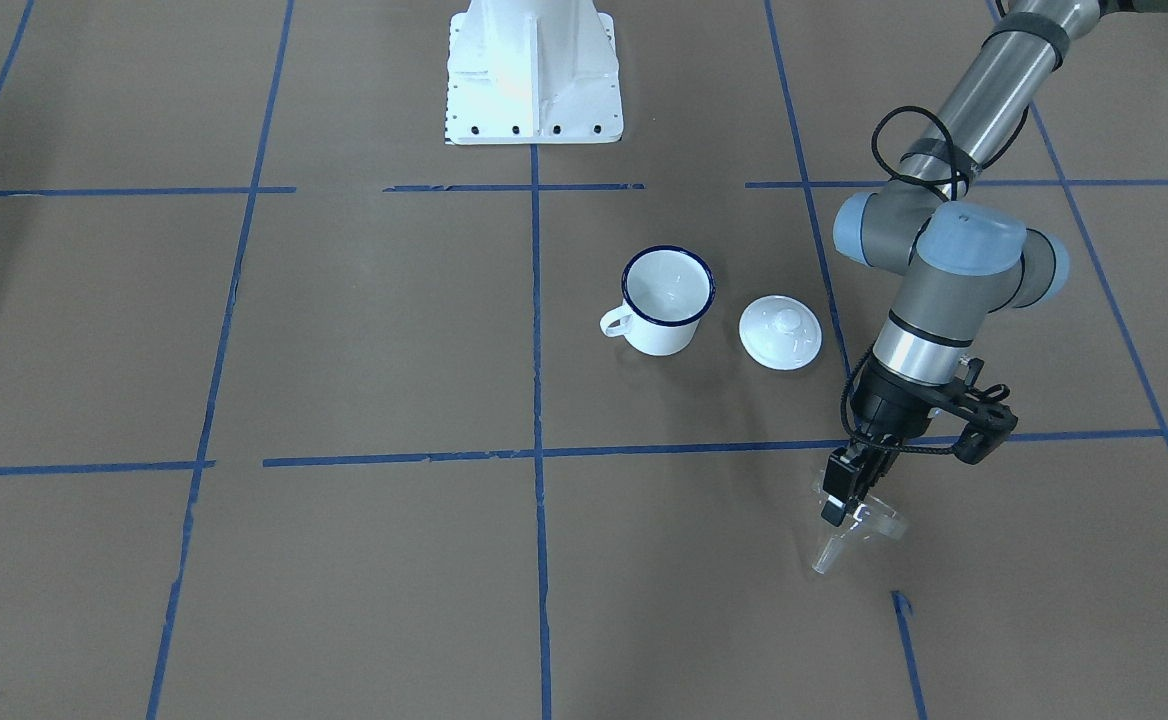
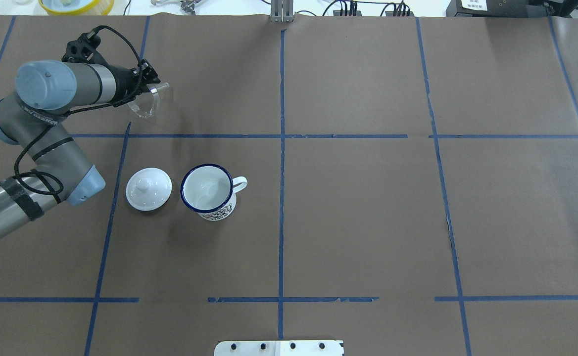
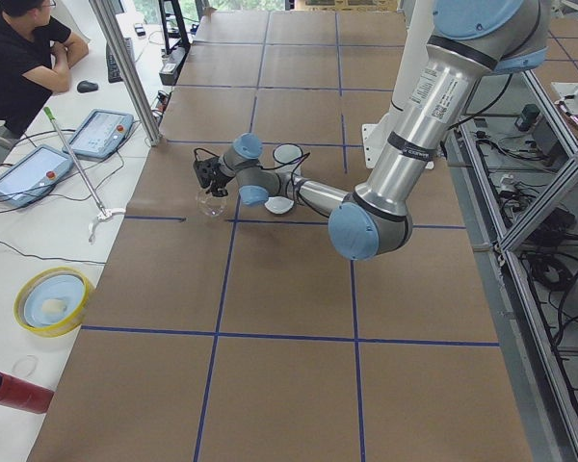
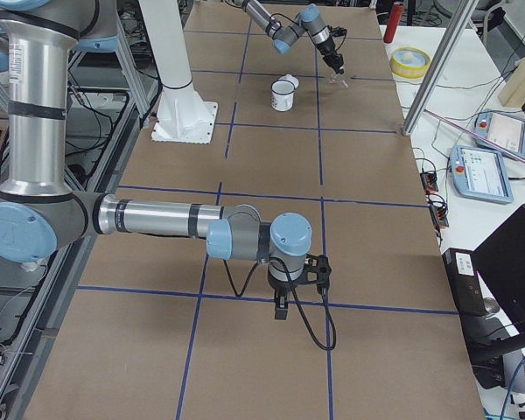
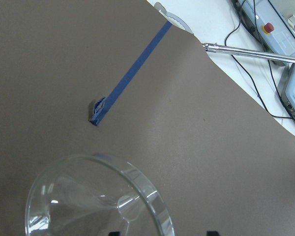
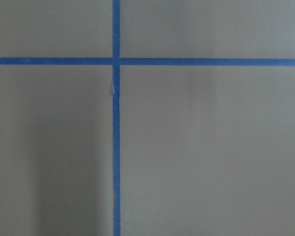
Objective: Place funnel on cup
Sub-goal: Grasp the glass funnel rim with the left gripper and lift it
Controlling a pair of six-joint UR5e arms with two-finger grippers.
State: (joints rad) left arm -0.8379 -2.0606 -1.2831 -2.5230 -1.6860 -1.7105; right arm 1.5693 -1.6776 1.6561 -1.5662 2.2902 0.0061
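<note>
- Two arms show; the left gripper (image 1: 849, 497) is half open, closing on the rim of the funnel (image 1: 862, 528).
- The funnel hangs tilted, its spout slanting down toward the brown table (image 1: 344, 350) (whether it touches the paper I cannot tell).
- It is well apart from the cup (image 1: 666, 300), across the blue tape line (image 1: 644, 450) on the operators' side.
- The cup stands upright, with the white lid (image 1: 780, 332) just beside it, not touching.
- The right gripper (image 4: 280, 308) hovers low over the table, far from the cup; it is wide open.
</note>
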